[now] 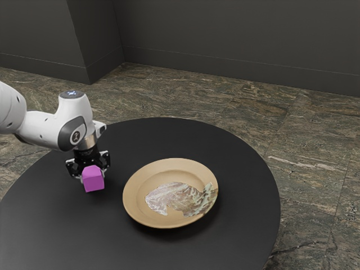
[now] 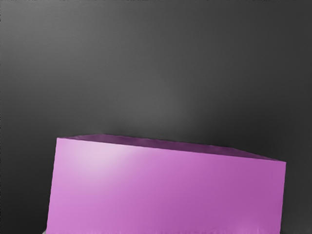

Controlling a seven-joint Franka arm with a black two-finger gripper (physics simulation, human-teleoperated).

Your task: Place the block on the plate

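Gripper (image 1: 93, 176) holds purple blk (image 1: 94, 182); round logo (image 1: 76, 136) (too sm. to read).

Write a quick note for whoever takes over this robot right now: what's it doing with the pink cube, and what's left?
Gripper: down at the pink cube; whether it has a firm hold, I cannot tell.
Cube: off the plate, toward the exterior view's left.
Done: gripper brought to the cube.
Left: confirm the grip, carry the cube over, set it on the plate, let go.
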